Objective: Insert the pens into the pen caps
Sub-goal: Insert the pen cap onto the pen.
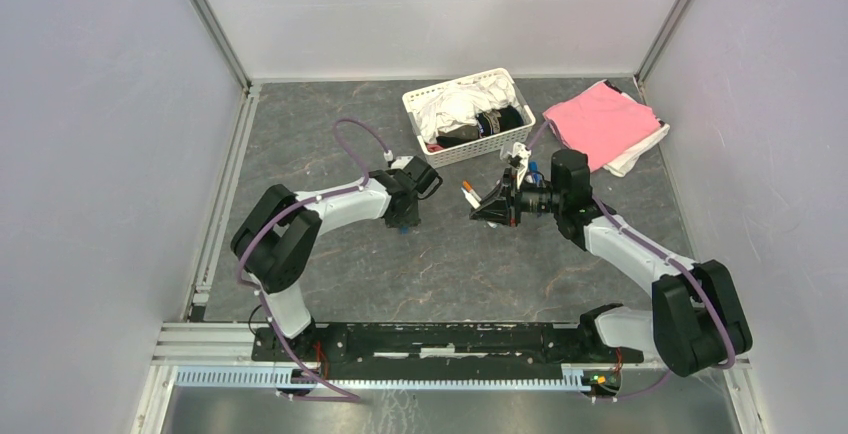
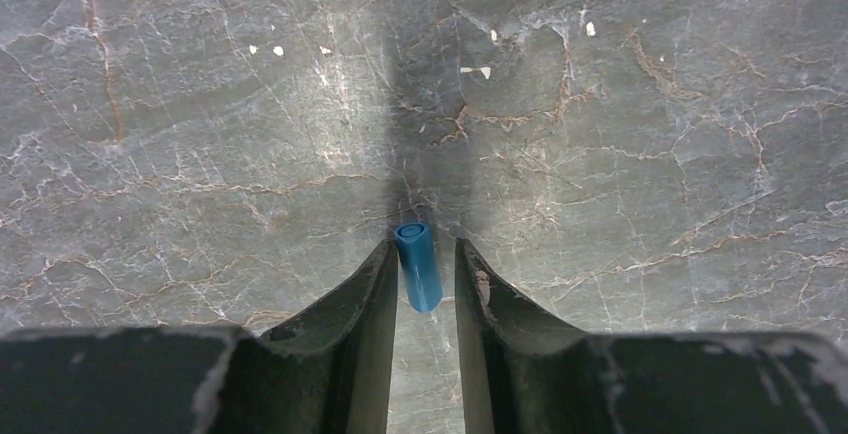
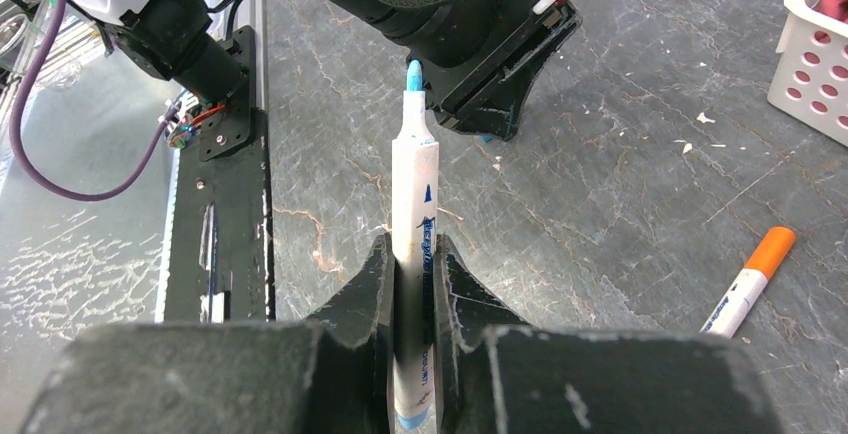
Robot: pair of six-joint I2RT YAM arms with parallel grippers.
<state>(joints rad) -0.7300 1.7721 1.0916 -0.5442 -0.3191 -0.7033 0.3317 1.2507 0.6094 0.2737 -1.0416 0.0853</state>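
Observation:
A small blue pen cap [image 2: 418,266] lies on the grey table between the fingers of my left gripper [image 2: 425,247]. The jaws stand narrowly open: the left finger touches the cap and a thin gap remains on the right. My right gripper [image 3: 410,242] is shut on a white pen [image 3: 413,184] with blue print. Its bare blue tip [image 3: 413,76] points at the left gripper's dark body [image 3: 470,34]. In the top view both grippers, left [image 1: 405,220] and right [image 1: 490,210], face each other mid-table. An orange-capped pen [image 3: 750,276] lies on the table to the right.
A white basket [image 1: 420,114] of cloths stands at the back centre. A pink cloth [image 1: 600,119] lies folded at the back right. The black base rail [image 1: 430,339] runs along the near edge. Grey walls close in both sides.

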